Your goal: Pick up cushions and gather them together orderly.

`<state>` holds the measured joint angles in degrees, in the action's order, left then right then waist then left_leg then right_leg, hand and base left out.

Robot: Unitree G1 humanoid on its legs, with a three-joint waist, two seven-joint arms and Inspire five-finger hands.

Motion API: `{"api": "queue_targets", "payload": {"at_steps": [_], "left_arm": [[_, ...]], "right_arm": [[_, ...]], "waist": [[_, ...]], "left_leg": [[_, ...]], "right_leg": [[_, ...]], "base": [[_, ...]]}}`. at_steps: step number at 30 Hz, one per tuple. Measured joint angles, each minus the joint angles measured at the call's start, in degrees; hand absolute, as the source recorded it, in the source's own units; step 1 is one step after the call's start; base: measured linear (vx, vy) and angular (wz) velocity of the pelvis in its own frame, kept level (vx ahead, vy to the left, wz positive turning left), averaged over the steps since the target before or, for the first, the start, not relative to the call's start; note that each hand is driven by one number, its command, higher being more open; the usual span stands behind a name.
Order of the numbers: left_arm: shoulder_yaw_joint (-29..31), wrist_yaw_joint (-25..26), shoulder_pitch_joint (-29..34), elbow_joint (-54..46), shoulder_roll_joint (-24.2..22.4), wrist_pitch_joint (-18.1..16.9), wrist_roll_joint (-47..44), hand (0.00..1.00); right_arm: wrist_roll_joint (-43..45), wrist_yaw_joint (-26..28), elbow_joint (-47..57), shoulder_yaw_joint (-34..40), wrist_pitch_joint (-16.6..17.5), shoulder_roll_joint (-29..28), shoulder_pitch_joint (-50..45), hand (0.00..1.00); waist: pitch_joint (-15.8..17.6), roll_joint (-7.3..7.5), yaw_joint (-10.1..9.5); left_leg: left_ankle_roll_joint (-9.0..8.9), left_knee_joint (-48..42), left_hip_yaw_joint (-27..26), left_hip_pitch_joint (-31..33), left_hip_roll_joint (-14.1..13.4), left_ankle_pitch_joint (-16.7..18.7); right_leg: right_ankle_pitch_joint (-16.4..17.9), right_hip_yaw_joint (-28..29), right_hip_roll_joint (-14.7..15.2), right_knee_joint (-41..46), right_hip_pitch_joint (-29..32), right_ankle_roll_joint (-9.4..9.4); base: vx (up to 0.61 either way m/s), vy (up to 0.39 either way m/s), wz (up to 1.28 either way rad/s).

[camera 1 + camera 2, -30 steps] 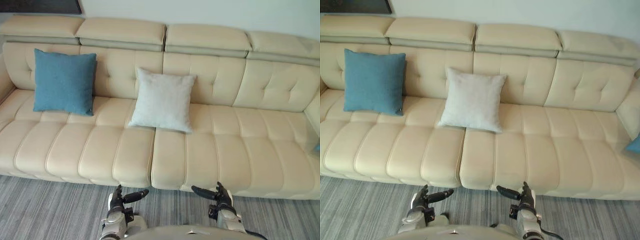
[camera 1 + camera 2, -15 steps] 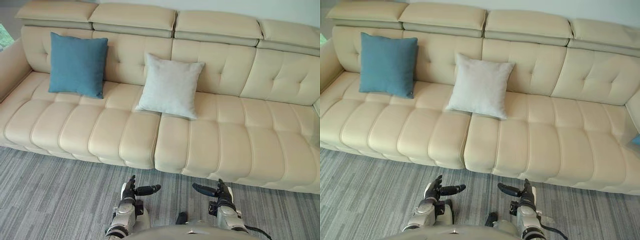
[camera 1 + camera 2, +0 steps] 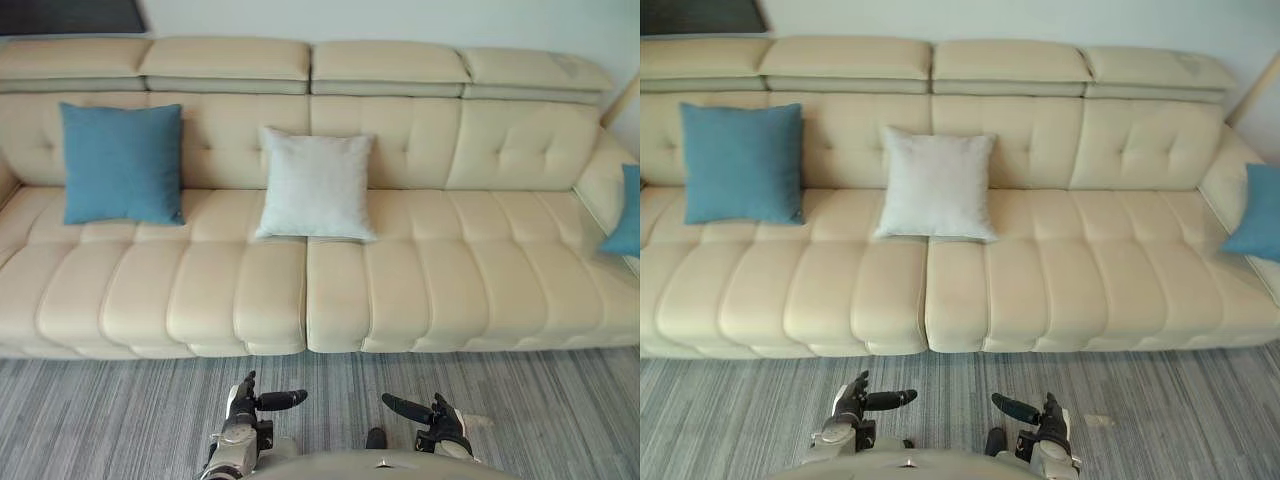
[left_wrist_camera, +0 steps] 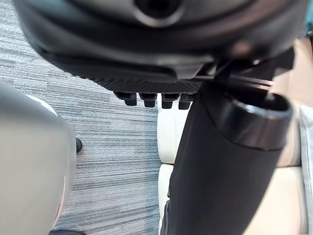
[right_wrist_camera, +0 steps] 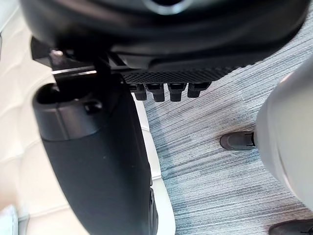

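Hovering with left hand (image 3: pixel 243 402) and right hand (image 3: pixel 441 428) spread and empty, short of the sofa (image 3: pixel 440 280), possibly overlooking the blue cushion (image 3: pixel 1260 213) at its right end

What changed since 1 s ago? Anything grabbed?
The camera and both hands shifted, bringing the right blue cushion further into view. Nothing grabbed or released. The left hand and right hand stay low, open and empty; left blue cushion and grey cushion stay on the sofa.
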<state>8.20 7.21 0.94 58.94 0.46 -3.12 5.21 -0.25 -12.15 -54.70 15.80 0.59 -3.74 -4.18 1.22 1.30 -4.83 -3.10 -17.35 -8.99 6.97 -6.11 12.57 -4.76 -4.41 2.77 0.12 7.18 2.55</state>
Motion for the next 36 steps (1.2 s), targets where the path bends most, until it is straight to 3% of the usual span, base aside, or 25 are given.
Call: {"api": "queue_targets", "payload": {"at_steps": [2, 4, 5, 6, 7, 8, 9, 13, 15, 17, 18, 20, 22, 26, 29, 32, 34, 36], "left_arm": [[0.00, -0.09, -0.46, 0.45, 0.02, 0.00, 0.06, 1.00], [-0.01, -0.10, -1.19, 1.24, -0.17, 0.01, 0.10, 1.00], [-0.01, -0.10, -1.63, 1.28, -0.15, 0.00, 0.32, 1.00], [-0.02, -0.12, -2.01, 1.28, 0.02, 0.01, 0.40, 1.00], [-0.17, -0.14, -2.52, 1.24, 0.07, 0.05, 0.42, 1.00], [-0.80, -0.18, -3.06, 1.21, -0.08, 0.07, 0.43, 1.00], [-1.03, -0.23, -2.85, 0.88, -0.14, 0.04, 0.44, 1.00], [-1.18, -0.17, -1.82, 1.09, 0.56, -0.04, 0.46, 1.00], [-2.52, -0.21, -1.84, 1.45, 1.10, 0.01, 1.06, 1.00], [-2.71, -0.71, -1.29, 1.05, 0.61, 0.19, 2.09, 1.00], [-2.65, -1.01, -1.01, 0.95, 0.58, -0.04, 2.16, 1.00], [-2.31, -1.02, -0.98, 0.77, 0.75, -0.08, 2.15, 1.00], [-2.38, -0.96, -0.99, -0.15, 1.21, -0.05, 2.09, 1.00], [-2.35, -0.37, -1.09, -2.94, 1.17, -0.11, 1.54, 1.00], [-2.06, -0.31, -1.10, -3.61, 0.78, -0.15, 1.24, 1.00], [-1.90, -0.30, -0.18, -3.67, 0.25, -0.15, 0.86, 1.00], [-0.59, -0.17, 1.13, -3.60, 0.01, -0.05, 0.92, 1.00], [-0.70, -0.13, 2.32, -3.47, 1.05, 0.00, 0.93, 1.00]], "right_arm": [[0.44, 0.08, 0.00, 0.62, 0.09, -0.05, 1.08, 1.00], [0.45, 0.08, 0.00, 0.93, 0.43, 0.05, 2.05, 1.00], [0.45, 0.11, -0.13, 0.87, 0.53, -0.01, 3.28, 1.00], [0.46, 0.16, -0.12, 0.74, 0.60, -0.07, 3.80, 1.00], [0.46, 0.18, -0.15, 1.11, 0.68, -0.04, 4.49, 1.00], [0.44, -0.01, -0.28, 2.05, 0.61, 0.14, 4.65, 1.00], [0.41, -0.37, -0.40, 3.17, 0.63, 0.08, 4.11, 1.00], [0.42, -0.39, -2.84, 3.25, 0.67, 1.28, 3.75, 1.00], [0.49, -0.47, -3.75, 3.32, 0.65, 1.90, 3.29, 1.00], [1.68, -1.00, -3.83, 4.58, 0.52, 2.57, 1.86, 1.00], [1.95, -1.28, -3.25, 4.33, 0.57, 3.25, 1.10, 1.00], [2.23, -1.55, -2.38, 4.04, 0.64, 3.43, 1.11, 1.00], [2.61, -1.62, -2.03, 3.16, 0.77, 3.34, 1.35, 1.00], [2.64, -2.13, -1.73, 3.28, 0.55, 2.90, 0.80, 1.00], [2.63, -2.38, -0.71, 3.12, 0.51, 2.59, 1.16, 1.00], [2.61, -2.21, -0.67, 2.99, 0.45, 2.11, 1.14, 1.00], [2.53, -2.06, -0.42, 0.98, 0.46, 1.98, 0.42, 1.00], [2.37, -1.70, -0.03, 0.89, 0.39, 1.11, -0.95, 1.00]], "waist": [[0.10, 0.30, 0.03], [0.10, 0.29, 0.01], [0.15, 0.16, -0.04], [0.24, 0.43, -0.04], [0.75, 0.24, 0.30], [1.28, 0.49, 0.51], [1.82, -0.29, 0.73], [2.05, -1.35, 0.63], [2.38, -1.24, 1.26], [4.18, -1.76, 2.03], [4.65, -2.51, 1.85], [5.21, -3.36, 1.61], [6.46, -3.02, 1.38], [7.29, -2.17, 0.38], [7.39, -1.90, -1.19], [6.23, -2.98, -1.48], [4.24, -2.69, -1.35], [1.99, -0.56, -1.35]], "left_leg": [[-0.02, 0.35, -2.16, -0.97, -0.51, 0.01], [-0.02, 1.09, -5.06, -1.60, -1.08, 0.01], [0.23, 2.46, -8.34, -2.21, -2.37, -0.15], [0.24, 3.12, -10.22, -2.46, -2.61, -0.17], [0.23, 3.95, -12.19, -3.04, -2.62, -0.25], [0.16, 4.64, -14.37, -4.75, -2.58, -0.26], [-0.79, 4.83, -15.82, -6.80, -2.86, -0.77], [-1.02, 5.79, -15.48, -9.72, -2.88, -0.79], [-1.10, 1.30, -15.12, -8.77, -3.91, -0.73], [-0.78, -17.97, -11.74, -4.18, -8.64, -0.27], [0.44, -27.61, -8.41, -0.92, -10.57, 0.72], [0.59, -33.55, -4.42, 2.87, -10.18, 2.43], [0.38, -33.82, -1.17, 7.54, -7.39, 3.84], [0.72, -17.15, 1.34, 12.17, -2.80, 3.73], [-2.14, -0.62, 9.35, 12.89, 0.83, -1.27], [-1.35, -0.17, 10.87, 12.02, 1.22, -3.68], [-0.53, -3.61, 7.18, 10.57, 1.74, -4.33], [2.11, -4.23, 0.73, 7.32, 3.09, -3.09]], "right_leg": [[-1.86, 4.31, -1.25, -1.33, 1.18, -0.51], [-4.32, 5.11, -2.24, -2.32, 2.41, -1.29], [-7.97, 1.47, -3.68, -4.90, 3.28, -3.17], [-8.42, -3.04, -3.87, -4.98, 4.15, -4.00], [-4.42, -12.38, -2.90, -2.93, 5.01, -7.50], [0.62, -23.53, -0.91, 0.91, 4.80, -8.88], [1.83, -28.53, 0.18, 3.54, 4.19, -8.09], [2.16, -22.51, -2.71, 2.61, 3.37, -7.55], [3.17, -21.46, -3.09, 2.91, 3.01, -7.31], [4.94, -20.06, -4.45, 3.02, -1.54, -7.35], [6.31, -18.51, -5.81, 4.10, -2.59, -8.56], [7.67, -16.51, -6.72, 5.82, -2.93, -9.68], [8.20, -13.14, -6.86, 6.57, -3.56, -10.28], [8.77, -9.45, -5.54, 6.57, -4.44, -9.39], [9.68, -3.95, -4.83, 6.72, -4.18, -7.99], [11.48, 0.26, -4.82, 8.47, -4.12, -6.08], [15.52, 5.34, -3.40, 13.22, -3.41, -3.13], [20.88, 6.87, 0.24, 24.80, 0.12, 1.71]], "base": [[0.12, -0.020, -1.06], [0.03, -0.033, -1.25], [0.00, -0.094, -1.56], [-0.01, -0.177, -1.27], [0.02, -0.167, -0.84], [0.13, -0.149, -0.84], [0.17, -0.074, -0.74], [0.13, -0.104, -0.88], [0.07, -0.147, -0.31], [0.08, -0.166, -0.31], [0.07, -0.058, -0.61], [0.10, 0.000, -0.62], [0.08, 0.038, -0.80], [0.09, 0.045, -0.54], [0.20, 0.135, -0.81], [0.31, 0.210, -0.90], [0.45, 0.282, -1.20], [0.41, 0.222, -0.97]]}}
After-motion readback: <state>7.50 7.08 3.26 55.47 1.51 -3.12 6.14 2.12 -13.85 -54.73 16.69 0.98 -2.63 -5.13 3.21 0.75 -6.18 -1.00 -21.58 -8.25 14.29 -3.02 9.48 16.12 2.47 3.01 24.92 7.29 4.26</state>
